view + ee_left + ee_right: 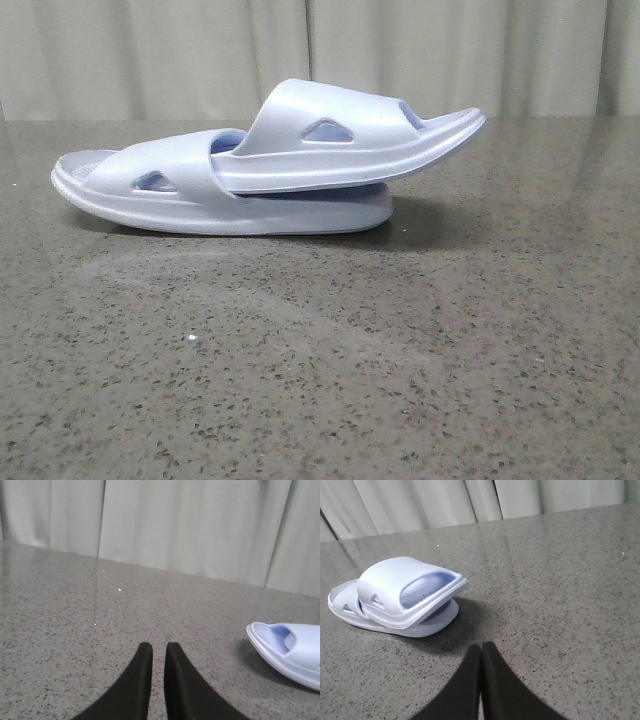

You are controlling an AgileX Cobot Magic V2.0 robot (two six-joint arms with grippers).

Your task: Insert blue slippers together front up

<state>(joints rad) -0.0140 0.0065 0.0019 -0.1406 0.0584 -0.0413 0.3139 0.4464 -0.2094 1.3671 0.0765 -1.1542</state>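
The two blue slippers lie nested on the table at the back centre of the front view. The lower slipper (150, 205) lies flat. The upper slipper (330, 140) is pushed through the lower one's strap and tilts up to the right. The right wrist view shows the pair, upper slipper (395, 582) over lower slipper (345, 607). One slipper end (295, 652) shows in the left wrist view. My left gripper (159, 646) is empty, its fingers nearly together, away from the slippers. My right gripper (481, 645) is shut and empty, a short way from the pair. Neither gripper shows in the front view.
The slippers rest on a dark grey speckled stone table (320, 380). A pale curtain (320, 50) hangs behind the table's far edge.
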